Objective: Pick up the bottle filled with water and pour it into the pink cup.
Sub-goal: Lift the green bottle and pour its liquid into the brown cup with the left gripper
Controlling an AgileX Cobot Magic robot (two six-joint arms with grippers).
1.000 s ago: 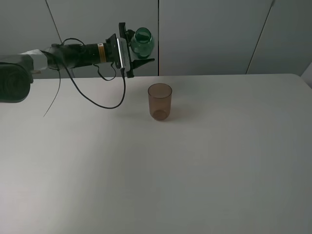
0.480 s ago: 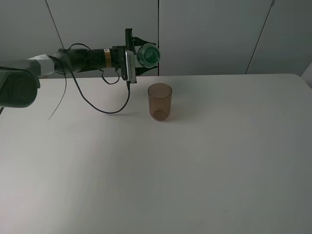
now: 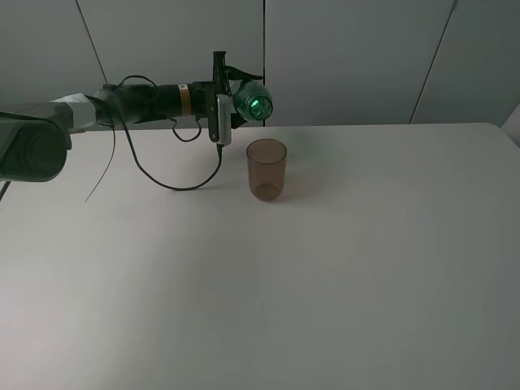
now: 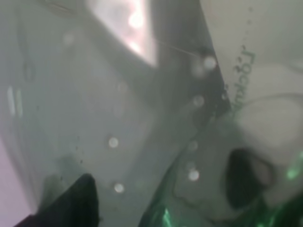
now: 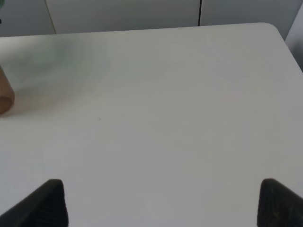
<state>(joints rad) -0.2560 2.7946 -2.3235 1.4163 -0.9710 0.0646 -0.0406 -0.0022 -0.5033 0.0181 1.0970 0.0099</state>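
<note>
Pink cup (image 3: 266, 169) stands upright on the counter (image 3: 341, 276) and looks empty. Right hand (image 5: 161, 205) gapes wide, holding nothing. Behind and above the cup, left hand (image 3: 230, 101) grips the bottle (image 3: 253, 105), tipped near level with its mouth toward the cup. Risk: the mouth looks short of the rim, so water may hit the counter. Faint lettering on the bottle wall is unreadable.

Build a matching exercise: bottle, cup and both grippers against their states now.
Things:
1. bottle
2. cup
3. left gripper
4. right gripper

States:
A. open, nothing between its fingers
B. upright on the table
C. in the air, tipped over
D. shut on the bottle

Pairs: 1-C, 2-B, 3-D, 4-A
</note>
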